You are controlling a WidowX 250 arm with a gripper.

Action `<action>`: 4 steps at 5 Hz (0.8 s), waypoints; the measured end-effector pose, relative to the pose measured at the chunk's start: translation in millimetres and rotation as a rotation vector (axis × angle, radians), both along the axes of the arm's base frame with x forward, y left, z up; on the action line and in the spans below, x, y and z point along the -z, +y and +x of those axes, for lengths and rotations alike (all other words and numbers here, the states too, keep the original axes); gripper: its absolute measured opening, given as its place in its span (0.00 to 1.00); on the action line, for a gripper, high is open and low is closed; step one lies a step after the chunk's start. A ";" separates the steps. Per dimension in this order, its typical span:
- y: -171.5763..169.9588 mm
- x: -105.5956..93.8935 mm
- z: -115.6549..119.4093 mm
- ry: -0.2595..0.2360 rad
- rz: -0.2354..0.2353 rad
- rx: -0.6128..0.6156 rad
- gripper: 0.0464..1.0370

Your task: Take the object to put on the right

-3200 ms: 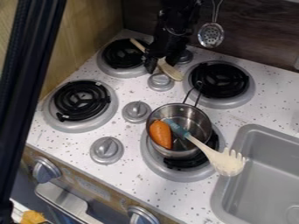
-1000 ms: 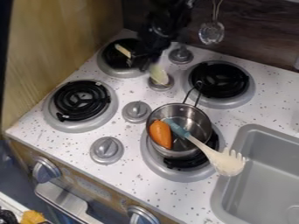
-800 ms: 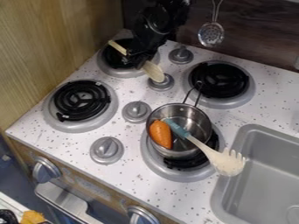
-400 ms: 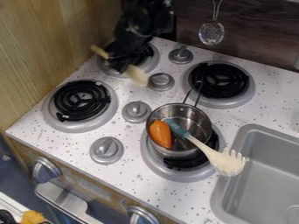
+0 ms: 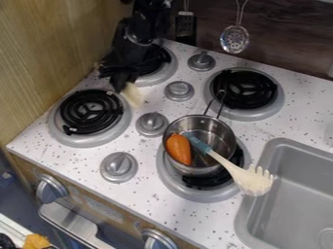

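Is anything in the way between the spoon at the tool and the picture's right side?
Yes: straight across from the spoon stand a knob, then the pot's handle. The pot itself sits nearer the camera. A lifted path would probably clear them.

The gripper (image 5: pixel 120 81) is moving left and slightly nearer, carrying the wooden spoon (image 5: pixel 133 94) away from the knob (image 5: pixel 179 91) it was overlapping. The far-left burner's right side (image 5: pixel 158 65) is coming into view, as is a hanging slotted turner (image 5: pixel 186 23) behind.
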State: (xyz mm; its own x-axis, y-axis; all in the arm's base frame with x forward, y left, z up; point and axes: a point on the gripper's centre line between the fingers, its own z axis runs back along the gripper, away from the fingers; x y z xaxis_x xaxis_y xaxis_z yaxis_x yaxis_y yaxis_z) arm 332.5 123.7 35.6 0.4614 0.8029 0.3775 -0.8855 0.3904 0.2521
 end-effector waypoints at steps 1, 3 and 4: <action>0.3 -3.6 -12.0 0.036 -0.013 0.029 0.06; -8.4 4.3 -27.9 0.102 -0.122 0.347 0.06; -18.7 12.0 -32.0 0.091 -0.166 0.482 0.06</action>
State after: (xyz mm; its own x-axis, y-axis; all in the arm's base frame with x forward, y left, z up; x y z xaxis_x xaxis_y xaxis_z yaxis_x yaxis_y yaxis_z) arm 300.5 104.9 23.6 0.8190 0.5363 0.2040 -0.5722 0.7902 0.2195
